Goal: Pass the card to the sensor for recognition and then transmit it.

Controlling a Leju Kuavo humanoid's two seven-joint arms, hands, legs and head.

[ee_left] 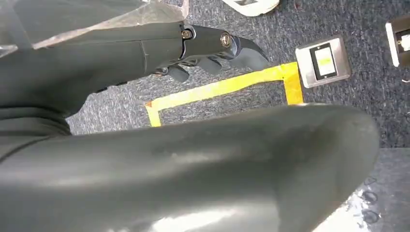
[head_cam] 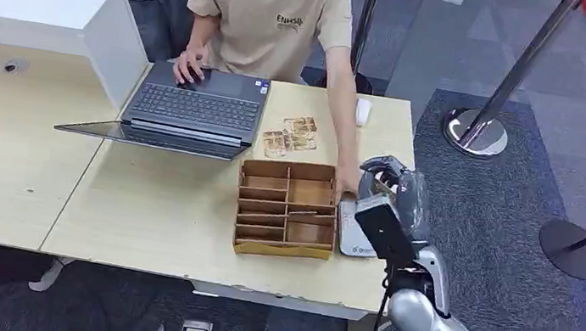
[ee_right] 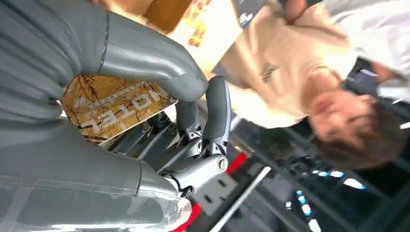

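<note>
Right wrist view: my right hand (ee_right: 159, 121) grips the card (ee_right: 113, 108); just below it are my fingers (head_cam: 352, 233). My left hand (ee_left: 203, 50) hangs open, holding nothing.

Right hand (head_cam: 392, 197) raised, fingers clasped; left hand (ee_left: 212, 50) hangs, fingers open.

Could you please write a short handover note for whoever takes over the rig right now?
Right robot hand: raised at the table's right edge, holding the card between thumb and fingers.
Left robot hand: hanging over the floor, fingers open, holding nothing.
Sensor: the white device on the table beside the brown tray; a person's hand rests close by.
Done: card picked up.
Left: present the card to the sensor, then pass it on.
</note>
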